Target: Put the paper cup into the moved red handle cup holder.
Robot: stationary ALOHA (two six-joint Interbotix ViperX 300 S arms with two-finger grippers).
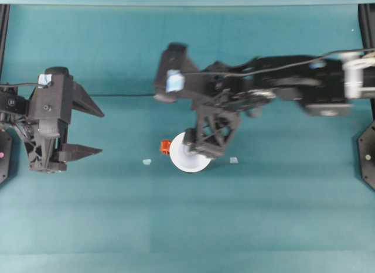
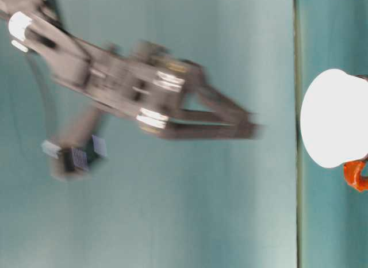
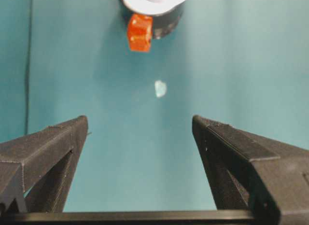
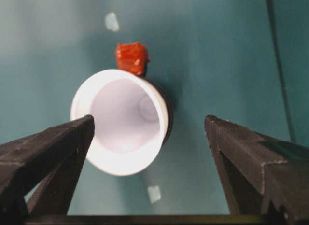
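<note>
The white paper cup sits inside the black red handle cup holder, and its wide rim hides most of the holder. The red-orange handle tab sticks out on the cup's left. My right gripper hovers above the cup, open, with its fingers apart from it; the arm is motion-blurred. In the right wrist view the cup lies between and below the spread fingers. My left gripper stands open at the left, holding nothing. Its wrist view shows the cup rim, holder and tab far ahead.
Two small pale tape bits lie on the teal table, one left of the holder and one to its right. In the table-level view the cup and tab stand to the right of the blurred right gripper.
</note>
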